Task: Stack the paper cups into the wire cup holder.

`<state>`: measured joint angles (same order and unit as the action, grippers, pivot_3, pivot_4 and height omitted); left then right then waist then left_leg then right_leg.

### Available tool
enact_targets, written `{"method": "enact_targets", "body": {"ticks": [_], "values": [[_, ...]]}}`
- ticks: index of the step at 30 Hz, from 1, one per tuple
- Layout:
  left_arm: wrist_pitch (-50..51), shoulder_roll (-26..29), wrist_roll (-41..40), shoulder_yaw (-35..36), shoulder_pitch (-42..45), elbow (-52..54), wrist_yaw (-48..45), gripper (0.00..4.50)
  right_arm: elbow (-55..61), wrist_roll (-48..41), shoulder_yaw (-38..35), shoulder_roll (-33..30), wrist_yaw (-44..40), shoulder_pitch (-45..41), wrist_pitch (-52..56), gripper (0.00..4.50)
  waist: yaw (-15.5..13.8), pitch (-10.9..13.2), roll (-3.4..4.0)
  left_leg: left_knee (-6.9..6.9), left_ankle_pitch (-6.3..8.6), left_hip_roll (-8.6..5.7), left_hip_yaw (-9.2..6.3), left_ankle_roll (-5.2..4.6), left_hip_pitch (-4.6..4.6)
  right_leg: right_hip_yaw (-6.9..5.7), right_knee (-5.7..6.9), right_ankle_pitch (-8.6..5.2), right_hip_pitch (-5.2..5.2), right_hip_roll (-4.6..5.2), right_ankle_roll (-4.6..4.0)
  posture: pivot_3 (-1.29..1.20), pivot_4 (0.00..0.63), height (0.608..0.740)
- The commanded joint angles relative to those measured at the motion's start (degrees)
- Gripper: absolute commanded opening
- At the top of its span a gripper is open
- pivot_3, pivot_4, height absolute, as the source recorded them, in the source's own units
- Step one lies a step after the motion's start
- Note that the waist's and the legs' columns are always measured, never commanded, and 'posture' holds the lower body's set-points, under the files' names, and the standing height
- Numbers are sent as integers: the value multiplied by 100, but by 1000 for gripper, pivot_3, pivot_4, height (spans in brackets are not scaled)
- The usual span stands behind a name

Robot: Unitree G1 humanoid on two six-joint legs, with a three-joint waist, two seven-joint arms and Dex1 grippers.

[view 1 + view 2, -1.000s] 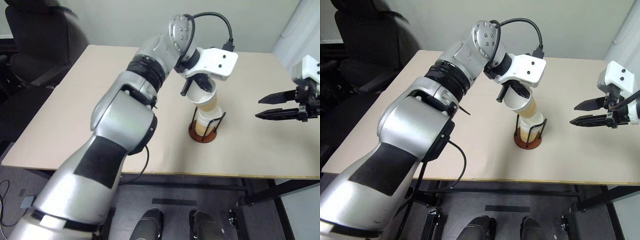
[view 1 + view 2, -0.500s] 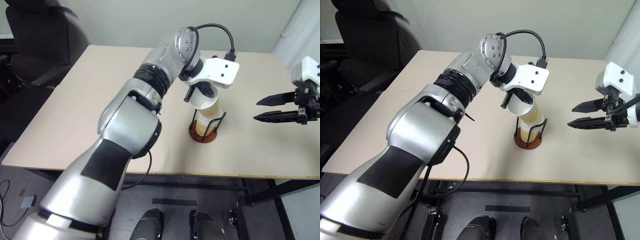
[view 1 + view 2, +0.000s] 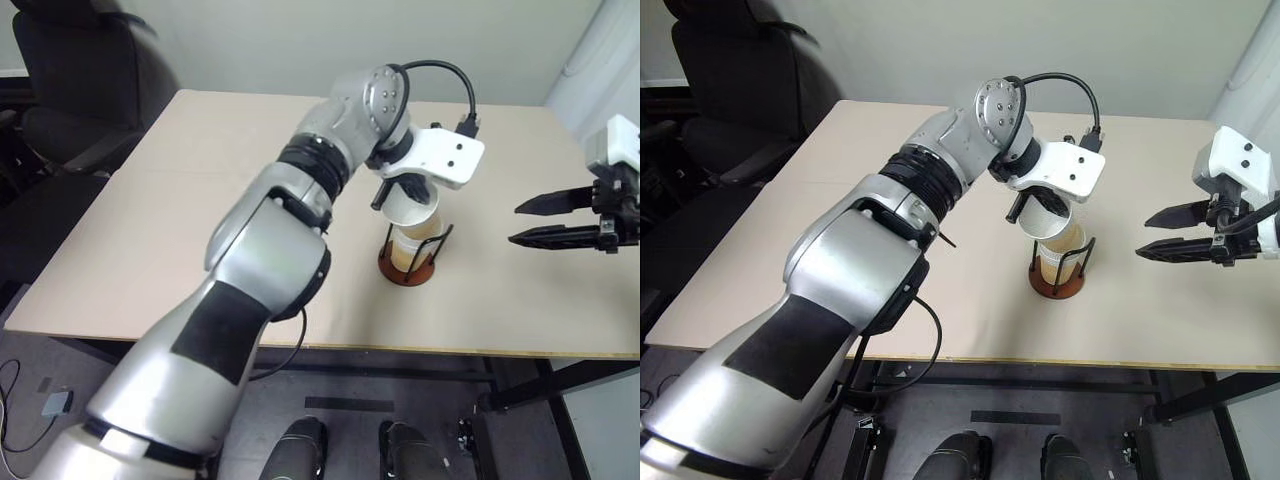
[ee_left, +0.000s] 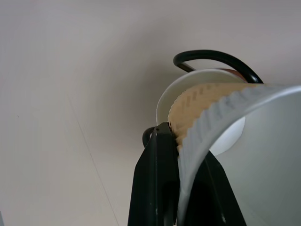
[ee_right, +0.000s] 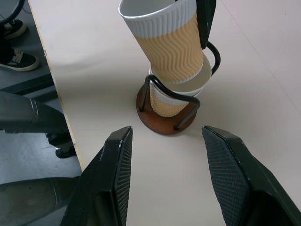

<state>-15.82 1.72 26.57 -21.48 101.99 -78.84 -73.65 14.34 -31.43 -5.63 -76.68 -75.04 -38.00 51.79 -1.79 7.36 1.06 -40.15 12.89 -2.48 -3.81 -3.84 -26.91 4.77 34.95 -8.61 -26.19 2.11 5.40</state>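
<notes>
Tan ribbed paper cup, white-rimmed, tilts into the cup already seated in the black wire cup holder on its reddish-brown disc. Left gripper pinches its rim wall, the sensible hold: light, crushable stuff. Right gripper waits beside the holder, spread and empty. How many cups are nested below stays hidden.

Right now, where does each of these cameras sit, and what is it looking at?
Head, both eyes: look down on the table, left arm, both grippers.
Left wrist: looks along the left gripper, shut on a paper cup.
Right wrist: faces the wire cup holder between the open right gripper fingers.
Shared: cup entering holder.
</notes>
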Motion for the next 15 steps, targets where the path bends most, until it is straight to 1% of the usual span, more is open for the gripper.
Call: {"method": "enact_targets", "body": {"ticks": [1,3,5,6,9,13,15], "values": [[24,-65,130,-78,39,22,187,210,172,-121,-307,-155,55,19,42,2339,0,0,0,0,0,-2,0,-1,1,0,0,-1,1,1,1,0,150,740],[35,-95,152,-90,35,17,241,686,219,-157,-330,-180,74,55,75,2339,0,0,0,0,0,-4,0,-1,1,1,1,-2,1,3,3,0,150,740],[89,-120,116,-58,47,8,158,1356,264,-195,-349,-207,92,84,112,2339,0,0,0,1,0,-5,0,-2,1,0,1,-3,1,4,5,0,150,740],[84,-134,122,-60,61,7,155,1791,286,-215,-373,-230,95,112,134,2339,0,0,0,0,0,-6,0,-2,1,0,1,-4,1,4,6,0,150,740],[71,-168,124,-47,116,11,227,2903,317,-251,-434,-282,100,175,171,2339,-3,0,0,0,0,-11,0,-5,1,0,0,-6,3,9,11,0,150,740],[-37,-139,77,41,214,36,550,4404,323,-280,-468,-315,136,221,164,2339,-3,0,0,-1,0,-20,0,-9,1,1,0,-8,4,18,18,0,150,740],[99,-115,-103,264,288,40,784,4460,279,-259,-454,-316,145,223,104,2339,-3,0,0,-1,0,-22,0,-9,1,1,1,-10,4,19,20,0,150,740]]}}
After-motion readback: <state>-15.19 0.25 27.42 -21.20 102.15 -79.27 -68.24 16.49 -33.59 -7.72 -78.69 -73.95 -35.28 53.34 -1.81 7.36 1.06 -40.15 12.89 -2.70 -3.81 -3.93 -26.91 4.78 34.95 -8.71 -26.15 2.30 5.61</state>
